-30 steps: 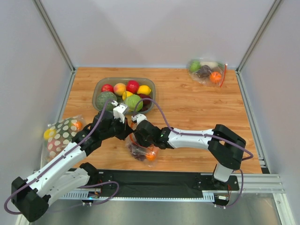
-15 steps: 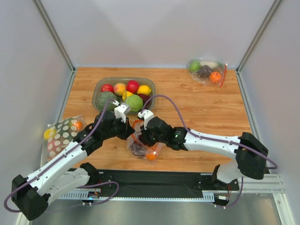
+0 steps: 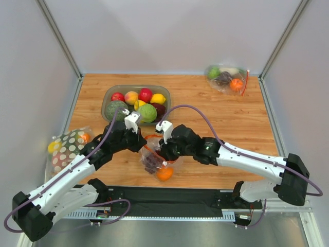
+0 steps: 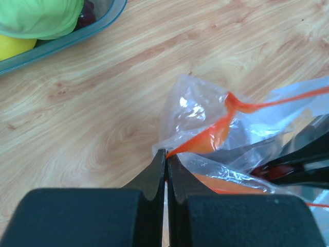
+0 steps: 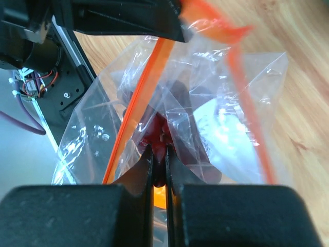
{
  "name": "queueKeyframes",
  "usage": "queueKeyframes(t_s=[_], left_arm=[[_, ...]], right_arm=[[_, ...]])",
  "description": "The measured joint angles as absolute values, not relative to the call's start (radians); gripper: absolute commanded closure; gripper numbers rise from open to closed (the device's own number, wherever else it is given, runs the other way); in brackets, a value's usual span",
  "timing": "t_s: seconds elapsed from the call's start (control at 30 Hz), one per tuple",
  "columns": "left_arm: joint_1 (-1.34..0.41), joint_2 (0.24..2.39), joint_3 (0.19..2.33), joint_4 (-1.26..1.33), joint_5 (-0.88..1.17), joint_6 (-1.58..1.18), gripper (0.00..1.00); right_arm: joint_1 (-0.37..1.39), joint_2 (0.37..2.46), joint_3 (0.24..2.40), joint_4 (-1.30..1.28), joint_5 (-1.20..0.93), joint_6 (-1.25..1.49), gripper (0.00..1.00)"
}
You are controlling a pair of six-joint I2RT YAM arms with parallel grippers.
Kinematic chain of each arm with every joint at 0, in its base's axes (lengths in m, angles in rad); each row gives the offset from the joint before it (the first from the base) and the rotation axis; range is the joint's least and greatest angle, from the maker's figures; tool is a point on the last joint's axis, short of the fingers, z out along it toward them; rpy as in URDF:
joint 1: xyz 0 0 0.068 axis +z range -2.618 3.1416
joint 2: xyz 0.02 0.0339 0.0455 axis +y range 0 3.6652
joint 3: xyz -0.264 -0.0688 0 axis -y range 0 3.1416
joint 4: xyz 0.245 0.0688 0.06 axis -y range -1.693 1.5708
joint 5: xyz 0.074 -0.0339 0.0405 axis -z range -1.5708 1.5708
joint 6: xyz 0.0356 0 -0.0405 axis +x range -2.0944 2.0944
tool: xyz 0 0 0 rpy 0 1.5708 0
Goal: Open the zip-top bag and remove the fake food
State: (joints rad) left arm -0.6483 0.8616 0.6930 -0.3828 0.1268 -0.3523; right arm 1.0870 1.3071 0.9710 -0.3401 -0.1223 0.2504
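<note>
Since a second ago the right arm has been swung out wide to the right, and the small orange [image 3: 164,174] is now seen lower and plainer in the zip-top bag [image 3: 152,155]. It is not yet clear of the plastic.

From above, the bag is held up off the counter [image 3: 216,123] just in front of the bowl [image 3: 109,95], between the left hand [image 3: 142,145] and the right hand [image 3: 162,151]. The grape bunch [image 3: 152,163] is seen dark inside it.

By the left wrist camera, the left hand is shown clamped on the bag's lip at the zip strip [image 4: 216,127], with the bowl's corner beyond it.

By the right wrist camera, the right hand is shown closed on a dark red fruit inside the bag's open mouth, with the strip running past on either side.

The mouth is judged to be open already. A steady outward pull is called for next, with neither grip let slip, until the fruit is taken out.
</note>
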Motion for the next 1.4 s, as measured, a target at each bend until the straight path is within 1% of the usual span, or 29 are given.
queueKeyframes(t_s=[0.23,0.37,0.5,0.7,0.77,0.8,0.9,0.93,1.0,1.1,1.4], left_arm=[[-0.669,0.865,0.700,-0.350,0.144,-0.358,1.00],[-0.672,0.888,0.717,-0.321,0.157,-0.358,1.00],[-0.672,0.914,0.717,-0.319,0.171,-0.356,1.00],[-0.653,0.917,0.717,-0.311,0.222,-0.349,1.00],[-0.652,0.917,0.717,-0.303,0.249,-0.347,0.91],[-0.652,0.917,0.717,-0.301,0.260,-0.344,0.79],[-0.652,0.916,0.717,-0.292,0.289,-0.336,0.61],[-0.652,0.916,0.716,-0.288,0.298,-0.332,0.57],[-0.652,0.916,0.716,-0.284,0.316,-0.330,0.53],[-0.652,0.923,0.715,-0.278,0.353,-0.327,0.50],[-0.652,0.987,0.715,-0.287,0.385,-0.305,0.45]], right_arm=[[1.023,1.170,0.969,-0.361,-0.135,0.238,1.00],[0.997,1.137,0.948,-0.345,-0.179,0.239,1.00],[0.970,1.154,0.922,-0.318,-0.270,0.241,1.00],[0.968,1.278,0.913,-0.267,-0.373,0.240,1.00],[0.968,1.311,0.907,-0.258,-0.378,0.236,1.00],[0.968,1.322,0.905,-0.255,-0.378,0.233,1.00],[0.968,1.339,0.905,-0.242,-0.381,0.221,1.00],[0.968,1.341,0.905,-0.238,-0.384,0.217,1.00],[0.968,1.343,0.905,-0.230,-0.390,0.208,1.00],[0.968,1.343,0.904,-0.220,-0.397,0.190,1.00],[0.968,1.342,0.902,-0.220,-0.425,0.159,1.00]])
